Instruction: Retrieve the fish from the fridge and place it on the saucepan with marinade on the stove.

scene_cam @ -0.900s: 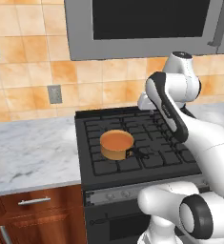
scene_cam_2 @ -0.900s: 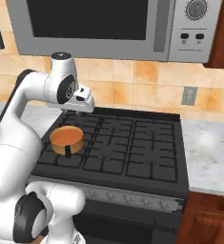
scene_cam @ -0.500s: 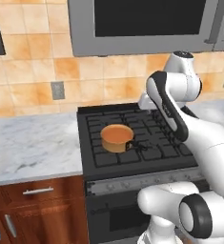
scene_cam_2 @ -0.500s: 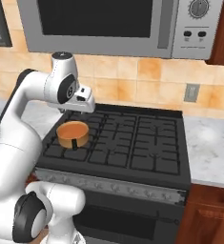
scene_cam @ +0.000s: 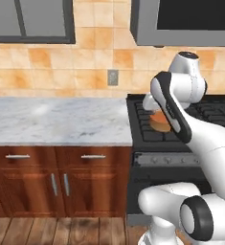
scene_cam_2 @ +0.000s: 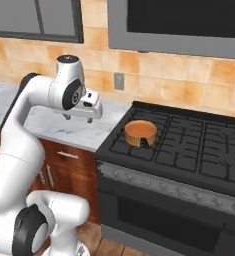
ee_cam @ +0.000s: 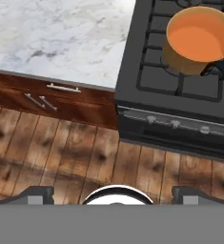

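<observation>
The gripper (scene_cam_2: 78,118) hangs with its jaws spread wide and nothing between them, above the floor in front of the marble counter (scene_cam_2: 64,127) just beside the stove (scene_cam_2: 189,150). The copper saucepan (scene_cam_2: 141,133), filled with orange marinade (ee_cam: 198,36), sits on the stove's grates off to the gripper's side, apart from it. Wooden cabinets (ee_cam: 51,100) and a plank floor (ee_cam: 61,157) lie below the gripper.

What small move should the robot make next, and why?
Probably drive the base away from the stove to go for the fridge and the fish. The tool is open and holds nothing. In the saucepan the marinade lies smooth and bare, so the fetching is not yet done.
</observation>
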### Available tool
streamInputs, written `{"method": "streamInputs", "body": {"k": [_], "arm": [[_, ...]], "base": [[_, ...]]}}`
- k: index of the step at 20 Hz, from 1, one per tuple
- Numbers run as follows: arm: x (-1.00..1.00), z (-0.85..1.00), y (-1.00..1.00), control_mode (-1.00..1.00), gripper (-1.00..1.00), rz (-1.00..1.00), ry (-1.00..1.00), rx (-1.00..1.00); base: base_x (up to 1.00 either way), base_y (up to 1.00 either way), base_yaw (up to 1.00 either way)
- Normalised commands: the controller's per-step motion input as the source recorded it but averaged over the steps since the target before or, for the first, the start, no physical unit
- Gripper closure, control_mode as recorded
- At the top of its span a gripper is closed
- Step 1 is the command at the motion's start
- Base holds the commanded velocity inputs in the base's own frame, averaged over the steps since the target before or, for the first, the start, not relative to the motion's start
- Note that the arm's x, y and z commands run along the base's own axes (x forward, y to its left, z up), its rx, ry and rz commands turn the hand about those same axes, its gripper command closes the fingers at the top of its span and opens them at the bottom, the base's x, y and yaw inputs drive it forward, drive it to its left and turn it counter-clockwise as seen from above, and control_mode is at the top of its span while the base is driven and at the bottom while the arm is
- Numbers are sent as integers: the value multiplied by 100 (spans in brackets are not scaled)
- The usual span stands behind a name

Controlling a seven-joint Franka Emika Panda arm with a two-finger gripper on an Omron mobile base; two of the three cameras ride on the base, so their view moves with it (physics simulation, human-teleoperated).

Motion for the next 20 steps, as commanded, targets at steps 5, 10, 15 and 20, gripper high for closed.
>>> {"method": "streamInputs", "body": {"k": [5,10,15,20], "arm": [[0,0,0,100,-100,0,0,0],[0,0,0,100,-100,0,0,0],[0,0,0,100,-100,0,0,0],[0,0,0,100,-100,0,0,0]], "base": [[-27,78,47],[-1,64,50],[7,45,48],[27,20,48]]}}
